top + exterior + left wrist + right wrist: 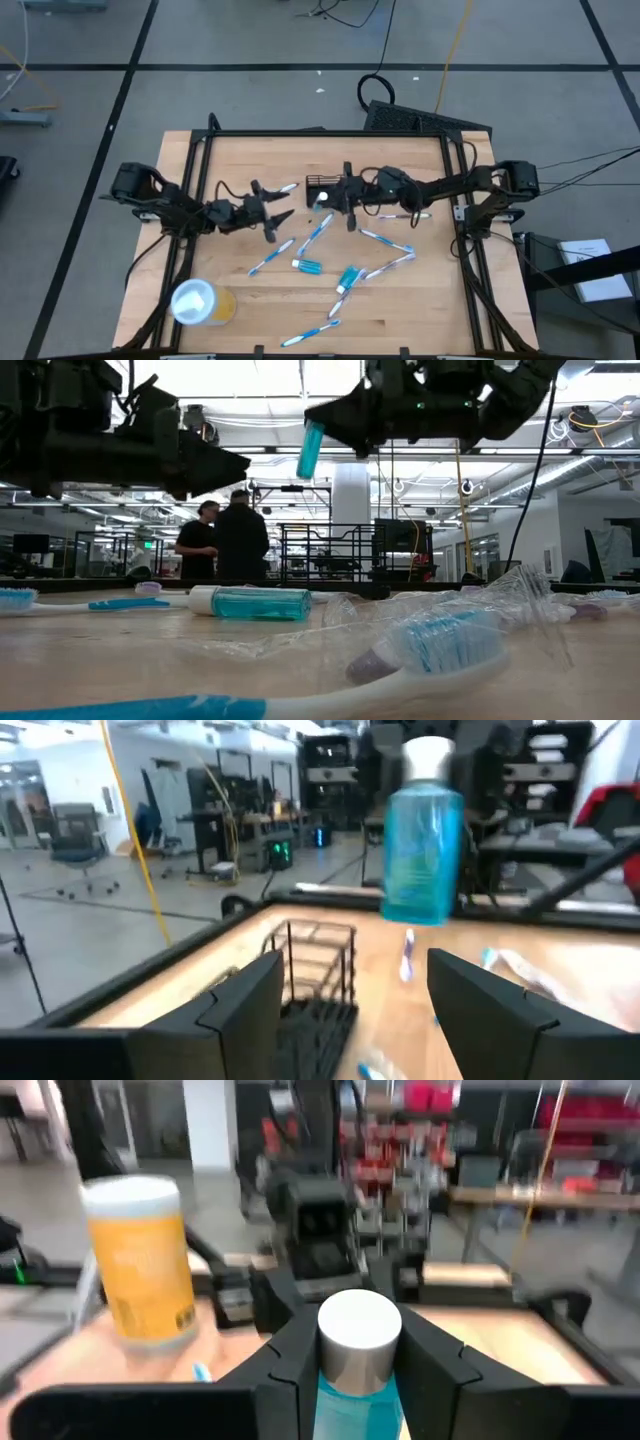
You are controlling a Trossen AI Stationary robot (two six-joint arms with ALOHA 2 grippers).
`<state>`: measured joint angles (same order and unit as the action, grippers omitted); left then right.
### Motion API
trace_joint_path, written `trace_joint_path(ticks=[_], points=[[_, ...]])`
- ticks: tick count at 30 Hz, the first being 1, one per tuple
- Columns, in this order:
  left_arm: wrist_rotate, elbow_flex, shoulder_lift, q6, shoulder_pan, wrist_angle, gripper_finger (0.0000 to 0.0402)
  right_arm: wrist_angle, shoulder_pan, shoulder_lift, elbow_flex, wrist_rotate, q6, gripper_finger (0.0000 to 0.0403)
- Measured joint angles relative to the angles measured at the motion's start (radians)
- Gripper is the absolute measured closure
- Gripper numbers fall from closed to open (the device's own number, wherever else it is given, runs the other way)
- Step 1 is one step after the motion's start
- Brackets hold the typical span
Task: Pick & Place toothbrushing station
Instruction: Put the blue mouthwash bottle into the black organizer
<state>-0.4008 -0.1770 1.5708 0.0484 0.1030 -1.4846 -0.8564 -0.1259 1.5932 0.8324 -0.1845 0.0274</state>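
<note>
The station (318, 184), a small black wire-mesh holder, stood upright toward the back of the wooden table (230, 150), near its middle, with its compartments apparently empty. Just beside the station, the right gripper (338, 196) hung above the table with its jaws clenched on a blue bottle (352, 1380) with a white cap, held upright by its neck. A little farther from the station, on its other side, the left gripper (272, 212) hovered with its jaws spread apart and nothing between them, pointing toward the station. Beyond the station toward the front of the table, several toothbrushes (312, 238) lay scattered flat, along with a second blue bottle (307, 265) on its side, a tube (347, 277) and some clear wrapping. Farthest from the station, at the front corner on the left arm's side, stood a yellow cup (200, 302) with a white lid. The job looked barely begun: one item was lifted but not yet placed, and the rest remained on the table.
</note>
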Motion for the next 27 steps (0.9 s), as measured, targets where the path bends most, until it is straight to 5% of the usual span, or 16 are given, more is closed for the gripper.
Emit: trace_joint_path(ticks=[11,27], points=[[-0.001,0.002,0.000,-0.056,0.004,0.084,0.0151,0.322,-0.066,0.000,0.137,0.065,0.060,0.0313],[-0.002,0.002,0.000,-0.051,0.011,0.104,0.0151,0.389,-0.137,0.000,0.132,0.134,0.063,0.0313]])
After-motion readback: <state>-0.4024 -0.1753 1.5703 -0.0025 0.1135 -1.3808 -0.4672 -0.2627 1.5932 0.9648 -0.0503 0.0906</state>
